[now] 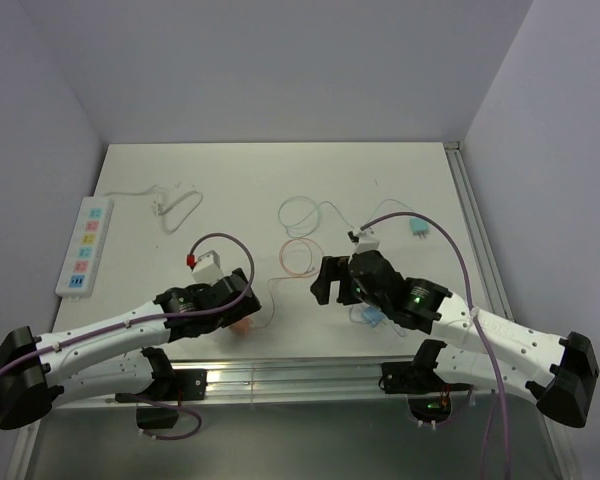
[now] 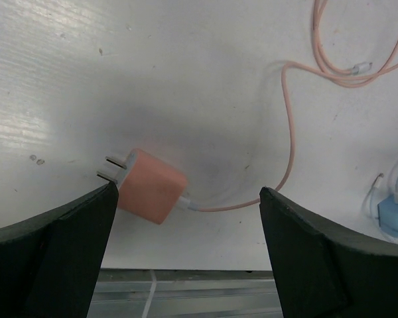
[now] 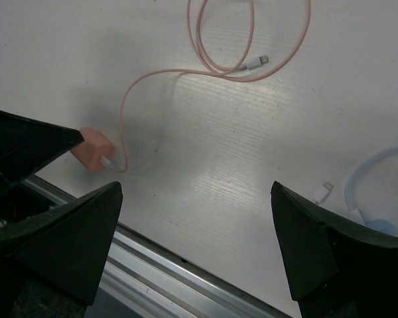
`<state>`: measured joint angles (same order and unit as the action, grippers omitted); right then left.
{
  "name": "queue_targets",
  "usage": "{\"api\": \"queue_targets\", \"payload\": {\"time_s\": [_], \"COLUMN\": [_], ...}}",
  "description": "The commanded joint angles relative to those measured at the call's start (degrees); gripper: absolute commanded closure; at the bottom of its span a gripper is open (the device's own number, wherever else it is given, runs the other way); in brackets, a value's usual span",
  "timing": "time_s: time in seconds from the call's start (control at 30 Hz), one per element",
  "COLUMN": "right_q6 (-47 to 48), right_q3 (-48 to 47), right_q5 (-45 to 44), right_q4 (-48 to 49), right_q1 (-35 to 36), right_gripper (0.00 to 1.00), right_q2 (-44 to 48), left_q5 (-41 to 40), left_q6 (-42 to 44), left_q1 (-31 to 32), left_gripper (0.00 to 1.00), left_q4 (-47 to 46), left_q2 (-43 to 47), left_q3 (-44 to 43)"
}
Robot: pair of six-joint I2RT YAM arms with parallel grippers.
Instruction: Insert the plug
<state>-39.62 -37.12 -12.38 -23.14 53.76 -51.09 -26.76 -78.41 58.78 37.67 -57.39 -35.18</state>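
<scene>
— Left wrist view gives you the pink plug close up: flat on the desk, prongs pointing left, lying between the wide-open fingers of your left gripper, which grips nothing.
— And the strip?
— Only the top external view shows you that. It lies along the desk's left edge, well apart from the plug, which sits near the near edge.
— Your right side?
— Right wrist view shows your right gripper spread wide and empty, with the plug's pink cable looping up to its loose end and a blue cable at the right.
— Any writing?
— The strip's coloured patches are too small for you to read.
</scene>
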Motion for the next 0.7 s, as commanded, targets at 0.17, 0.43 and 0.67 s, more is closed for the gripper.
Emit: {"api": "queue_targets", "payload": {"time_s": [0.17, 0.43, 0.67], "right_q6": [-0.64, -0.81, -0.64], "right_q3": [-2.96, -1.81, -1.37], "right_q5": [-1.15, -0.89, -1.42], "right_q4": [1.87, 2.22, 2.13], "right_q1": [1.17, 1.35, 1.35], "right_gripper": [0.00, 0.00, 0.00], "right_q2": [-0.24, 1.34, 1.78], "left_q5": [3.56, 4.70, 5.67], "left_q6": [8.35, 11.17, 11.35], "left_q1": [-0.95, -1.13, -1.13], "left_gripper": [0.10, 0.14, 0.17], "left_q4": [-5.68, -4.89, -6.47], "left_q2": [-0.62, -6.16, -7.03], "left_q3": [0.90, 0.20, 1.87]}}
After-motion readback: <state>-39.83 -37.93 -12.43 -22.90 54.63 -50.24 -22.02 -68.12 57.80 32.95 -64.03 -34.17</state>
